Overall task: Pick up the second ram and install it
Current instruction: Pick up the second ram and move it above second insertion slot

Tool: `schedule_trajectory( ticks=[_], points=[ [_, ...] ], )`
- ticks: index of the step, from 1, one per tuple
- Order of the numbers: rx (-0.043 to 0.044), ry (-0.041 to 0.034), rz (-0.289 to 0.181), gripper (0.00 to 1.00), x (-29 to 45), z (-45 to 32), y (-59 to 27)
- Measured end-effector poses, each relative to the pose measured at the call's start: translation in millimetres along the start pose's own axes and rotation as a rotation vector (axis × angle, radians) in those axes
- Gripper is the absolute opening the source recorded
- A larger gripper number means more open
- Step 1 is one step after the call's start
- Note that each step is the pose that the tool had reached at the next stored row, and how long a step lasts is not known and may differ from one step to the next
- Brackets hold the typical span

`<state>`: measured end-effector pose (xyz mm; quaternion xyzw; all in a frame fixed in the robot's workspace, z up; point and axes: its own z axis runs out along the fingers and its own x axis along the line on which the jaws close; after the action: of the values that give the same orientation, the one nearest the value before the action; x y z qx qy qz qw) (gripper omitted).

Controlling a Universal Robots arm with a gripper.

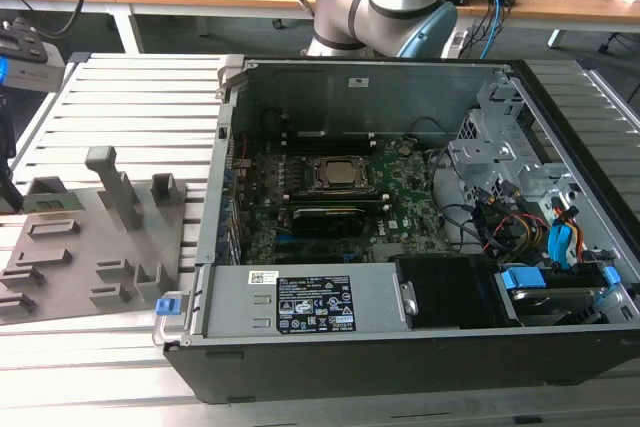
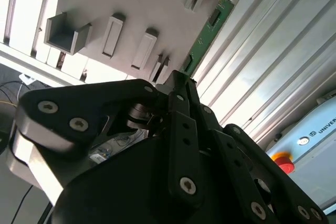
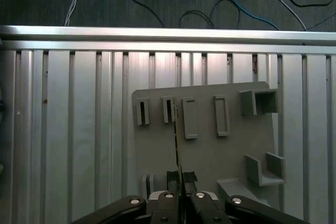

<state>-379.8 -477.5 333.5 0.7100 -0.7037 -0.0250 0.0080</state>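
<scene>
My gripper [image 3: 180, 178] is clamped on the second ram [image 2: 212, 27], edge-on over the grey holder tray [image 3: 210, 158], which lies at the exterior view's left.

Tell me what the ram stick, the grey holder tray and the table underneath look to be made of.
Second ram: green circuit board, slightly glossy, with dark parts on its face. Holder tray: probably plastic, matt and evenly grey, with moulded-looking slots. Table: bare metal, likely aluminium, judging by its shiny ribbed slats.
</scene>
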Motion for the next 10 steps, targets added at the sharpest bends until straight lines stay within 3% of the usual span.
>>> schedule_trajectory(
  ticks=[10],
  points=[
    [-0.0010,0.0000,0.000,0.14,-0.4,-16.2,0.6]
  ],
)
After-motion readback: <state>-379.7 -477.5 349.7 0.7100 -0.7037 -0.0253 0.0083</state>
